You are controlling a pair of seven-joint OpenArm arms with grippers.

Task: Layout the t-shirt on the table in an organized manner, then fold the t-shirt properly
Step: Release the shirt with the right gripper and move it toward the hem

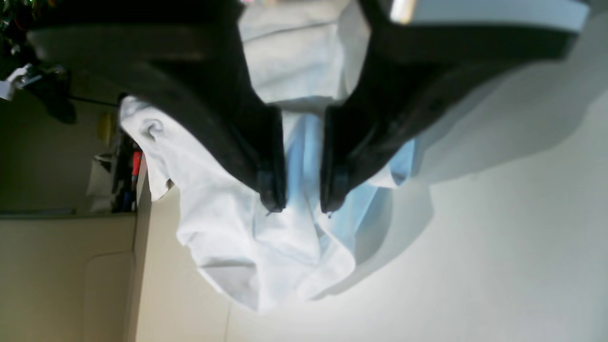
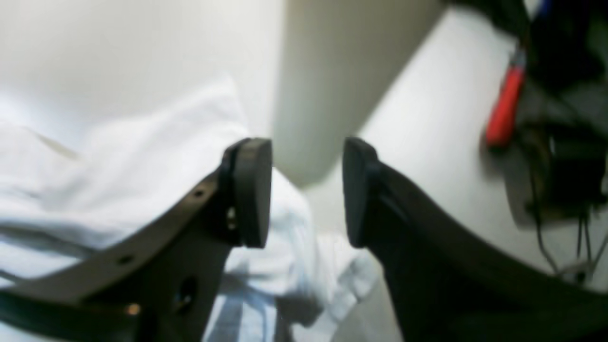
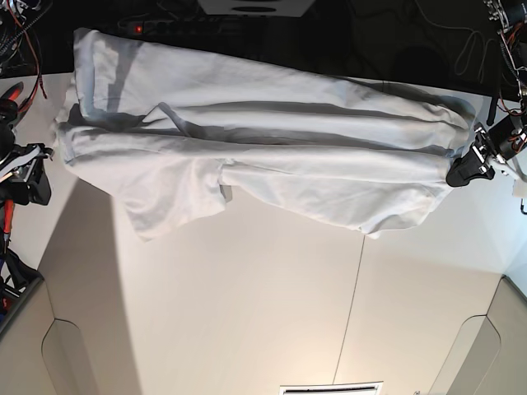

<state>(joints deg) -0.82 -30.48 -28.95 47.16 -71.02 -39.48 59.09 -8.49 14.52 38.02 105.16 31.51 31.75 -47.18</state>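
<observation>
T-shirt [image 3: 272,156] lies stretched across the upper part of the base view, along the far strip of the table [image 3: 272,304]. It is not flat: long ridges run left to right, one sleeve hangs down at lower left of the cloth, and a folded flap sits at upper left.

Left claw [image 1: 302,206]: jaws stand a little apart in the wrist view, tips over bluish-shadowed cloth. Fabric fills the gap between them; I judge it partly open and holding the shirt. In the base view it sits at the right edge of the frame, at the shirt's end.

Right claw [image 2: 308,192]: jaws clearly parted, bare gap between the pads, cloth bunched below and to the left in its view. Open, holding nothing. In the base view, at the left edge, it is hard to make out against the clutter.

Risks, as I read them:
- The ridges are soft and deep. A fold made over them would trap creases and leave an uneven stack.
- Cloth lies close to the far table edge, with dark cables [image 3: 461,41] beyond. A pull outward could drag a hem off the edge.
- A regrasp may catch two layers at once where the cloth is bunched, so the spread would fail.
- A red-handled tool [image 2: 503,111] sits near the right claw; a wide swing could knock it.
</observation>
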